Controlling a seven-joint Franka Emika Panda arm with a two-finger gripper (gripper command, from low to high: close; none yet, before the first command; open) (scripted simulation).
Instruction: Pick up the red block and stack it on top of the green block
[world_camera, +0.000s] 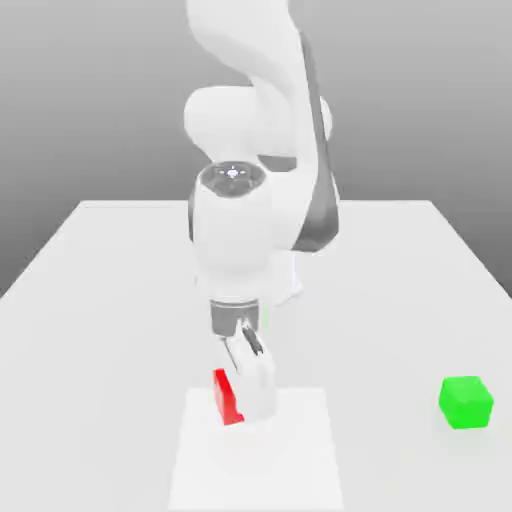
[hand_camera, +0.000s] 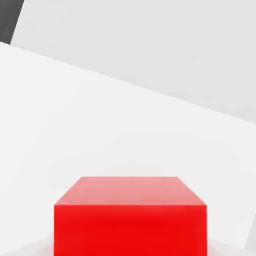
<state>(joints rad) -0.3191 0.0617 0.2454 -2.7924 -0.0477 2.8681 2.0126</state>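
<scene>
Gripper (world_camera: 243, 400) clamped on red block (world_camera: 226, 397), down at table (world_camera: 90, 300) level. Green block (world_camera: 466, 402) well apart from red block, toward exterior view's right, untouched. Likely rigid, light, smooth-faced; flat opposite sides best for hold, could slip if lifted fast. Most of red block hidden behind finger; contact faces hard to make out.

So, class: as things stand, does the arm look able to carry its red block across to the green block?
Probably yes: the gripper is shut on the red block, and bare table lies between it and the green block.
</scene>
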